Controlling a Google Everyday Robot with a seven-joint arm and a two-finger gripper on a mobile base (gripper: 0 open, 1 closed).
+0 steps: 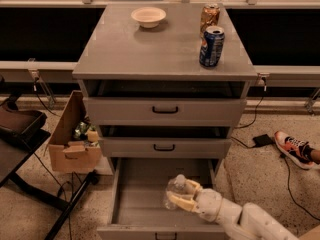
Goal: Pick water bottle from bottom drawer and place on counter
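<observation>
The bottom drawer (135,211) is pulled open below the two shallower drawers. The clear water bottle (173,189) sits between the fingers of my gripper (180,195), above the drawer, over its right middle. The fingers are closed around the bottle's body and it is tilted, its cap pointing up and to the right. My white arm reaches in from the bottom right. The grey counter (150,46) is the cabinet's top, well above the gripper.
On the counter stand a white bowl (148,16), an orange-brown can (210,16) and a blue soda can (211,46). A cardboard box (72,139) sits left of the cabinet. A black stand (25,134) is at the far left. A shoe (295,149) and cables lie right.
</observation>
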